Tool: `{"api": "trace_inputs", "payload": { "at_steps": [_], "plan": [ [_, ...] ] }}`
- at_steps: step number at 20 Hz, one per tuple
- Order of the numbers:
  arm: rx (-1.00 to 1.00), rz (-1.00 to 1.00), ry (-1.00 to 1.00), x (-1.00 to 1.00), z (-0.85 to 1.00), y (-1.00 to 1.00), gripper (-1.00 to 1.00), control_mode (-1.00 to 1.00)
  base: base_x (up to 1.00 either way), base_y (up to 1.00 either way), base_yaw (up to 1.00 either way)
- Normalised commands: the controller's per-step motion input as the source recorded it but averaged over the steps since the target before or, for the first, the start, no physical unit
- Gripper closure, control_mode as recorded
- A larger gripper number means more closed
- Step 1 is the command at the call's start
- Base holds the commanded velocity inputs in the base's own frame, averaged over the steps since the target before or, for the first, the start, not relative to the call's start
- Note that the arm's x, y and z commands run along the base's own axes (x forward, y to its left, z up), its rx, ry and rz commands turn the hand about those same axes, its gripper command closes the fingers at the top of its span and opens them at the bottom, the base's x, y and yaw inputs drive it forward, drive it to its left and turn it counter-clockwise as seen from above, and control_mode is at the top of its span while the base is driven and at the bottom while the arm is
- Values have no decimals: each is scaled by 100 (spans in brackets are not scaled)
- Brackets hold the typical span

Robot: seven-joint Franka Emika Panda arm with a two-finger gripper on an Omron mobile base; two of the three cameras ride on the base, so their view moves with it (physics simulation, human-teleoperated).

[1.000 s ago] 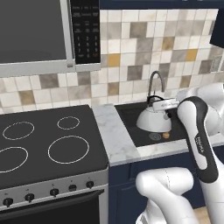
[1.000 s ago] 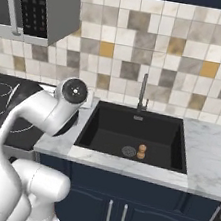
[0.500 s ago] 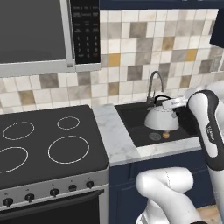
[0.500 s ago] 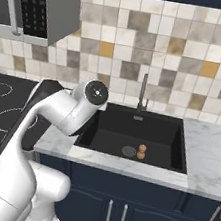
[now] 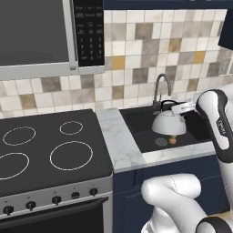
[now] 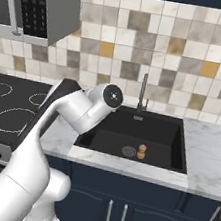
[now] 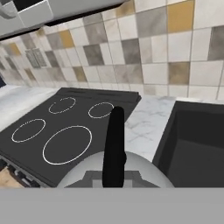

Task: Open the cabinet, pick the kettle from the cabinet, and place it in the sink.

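**One kettle held above the sink basin**

Four white burner rings mark the black glass stovetop (image 5: 50,154), which occupies the left of the left base view. The microwave (image 5: 50,36) hangs above it, at 12 o'clock from the rings. A marble countertop strip (image 5: 116,139) separates the stovetop from the black sink (image 5: 141,125). The curved faucet (image 5: 160,86) stands at the basin's rear edge.

The silver kettle (image 5: 169,123) hangs over the basin, at 6 o'clock from the faucet. The gripper (image 5: 175,108) enters from 3 o'clock, its fingers clamped on the kettle's black arched handle (image 7: 113,146). A small brown object (image 6: 141,151) stands beside the round drain (image 6: 128,151) on the basin floor.
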Motion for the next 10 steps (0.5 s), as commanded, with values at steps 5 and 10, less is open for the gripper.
{"api": "trace_inputs", "payload": {
  "at_steps": [5,10],
  "plan": [
    [0,9,0,26,-20,-15,100,-100,0,0,0],
    [0,10,0,25,-21,-18,100,-100,0,0,0]
  ]
}}
